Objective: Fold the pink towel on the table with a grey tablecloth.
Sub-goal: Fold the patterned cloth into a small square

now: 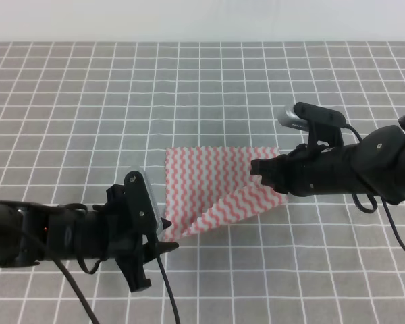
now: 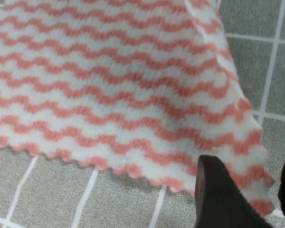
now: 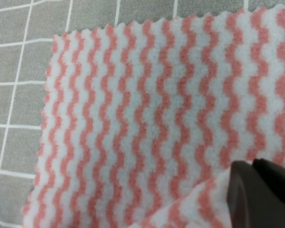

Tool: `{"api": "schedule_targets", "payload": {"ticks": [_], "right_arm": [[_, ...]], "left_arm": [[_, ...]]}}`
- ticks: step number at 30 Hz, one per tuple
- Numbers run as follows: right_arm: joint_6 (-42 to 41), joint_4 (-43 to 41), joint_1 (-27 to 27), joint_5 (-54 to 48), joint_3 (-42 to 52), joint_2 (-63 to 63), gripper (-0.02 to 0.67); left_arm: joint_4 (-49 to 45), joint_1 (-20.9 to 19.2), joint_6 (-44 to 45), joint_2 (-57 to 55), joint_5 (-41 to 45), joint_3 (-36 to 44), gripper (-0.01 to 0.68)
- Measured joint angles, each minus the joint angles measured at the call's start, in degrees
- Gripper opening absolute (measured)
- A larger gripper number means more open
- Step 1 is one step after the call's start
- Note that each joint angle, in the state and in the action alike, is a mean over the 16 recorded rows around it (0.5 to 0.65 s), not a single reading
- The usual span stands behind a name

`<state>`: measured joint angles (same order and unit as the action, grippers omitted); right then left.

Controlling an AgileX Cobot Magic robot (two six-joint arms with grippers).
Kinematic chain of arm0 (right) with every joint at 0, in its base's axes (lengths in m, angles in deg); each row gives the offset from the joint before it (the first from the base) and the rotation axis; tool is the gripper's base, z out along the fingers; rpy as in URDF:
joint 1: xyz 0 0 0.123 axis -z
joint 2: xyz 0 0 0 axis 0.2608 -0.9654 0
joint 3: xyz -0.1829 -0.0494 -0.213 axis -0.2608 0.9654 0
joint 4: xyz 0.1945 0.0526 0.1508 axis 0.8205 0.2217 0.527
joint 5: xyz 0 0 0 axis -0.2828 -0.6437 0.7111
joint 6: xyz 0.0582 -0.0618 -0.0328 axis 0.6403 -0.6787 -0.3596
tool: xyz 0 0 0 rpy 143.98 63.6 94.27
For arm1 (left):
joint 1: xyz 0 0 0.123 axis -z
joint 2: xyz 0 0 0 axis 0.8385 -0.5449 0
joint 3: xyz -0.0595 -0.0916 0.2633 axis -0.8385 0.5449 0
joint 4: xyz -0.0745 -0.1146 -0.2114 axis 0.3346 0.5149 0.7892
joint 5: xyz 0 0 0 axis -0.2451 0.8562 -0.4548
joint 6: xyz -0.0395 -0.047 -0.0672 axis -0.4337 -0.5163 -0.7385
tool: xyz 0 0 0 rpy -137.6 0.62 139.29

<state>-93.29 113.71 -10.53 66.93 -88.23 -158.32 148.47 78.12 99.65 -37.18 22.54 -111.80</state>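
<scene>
My left gripper (image 1: 160, 244) is open at the near left corner of the pink towel (image 1: 216, 185), its dark fingers (image 2: 223, 199) apart on either side of it. My right gripper (image 1: 260, 167) is closed on the towel's right side, lifting a flap so the cloth lies partly doubled over itself. The towel sits near the middle of the counter (image 1: 88, 101), on its grey tablecloth with a white grid. Both my arms reach inward, low and nearly level, from opposite sides.
</scene>
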Motion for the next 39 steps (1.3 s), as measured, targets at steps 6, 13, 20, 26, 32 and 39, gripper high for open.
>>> {"api": "schedule_targets", "payload": {"ticks": [6, 13, 20, 26, 32, 39], "right_arm": [[0.01, 0.04, -0.05, 0.0, -0.02, -0.32, -0.015], [0.0, 0.09, -0.03, 0.07, -0.01, -0.19, -0.015], [-0.05, 0.12, -0.01, 0.13, 0.0, -0.06, -0.015], [-0.11, 0.13, 0.01, 0.12, 0.0, 0.06, -0.015], [-0.13, 0.11, -0.02, 0.06, -0.01, -0.13, -0.015], [-0.13, 0.11, -0.04, 0.02, -0.02, -0.26, -0.015]], "left_arm": [[0.75, 0.03, 0.11, 0.27, 0.49, 0.09, 0.332], [1.13, 0.04, 1.59, 0.34, 0.76, 0.09, 0.379], [1.0, 0.03, 3.25, -0.6, 0.73, -0.24, 0.385], [0.89, 0.02, 3.76, -1.93, -0.5, -0.66, 0.383], [0.92, 0.02, 3.71, -3.02, -1.3, -1.0, 0.355], [1.03, 0.01, 3.69, -3.24, -1.51, -1.01, 0.269]]}}
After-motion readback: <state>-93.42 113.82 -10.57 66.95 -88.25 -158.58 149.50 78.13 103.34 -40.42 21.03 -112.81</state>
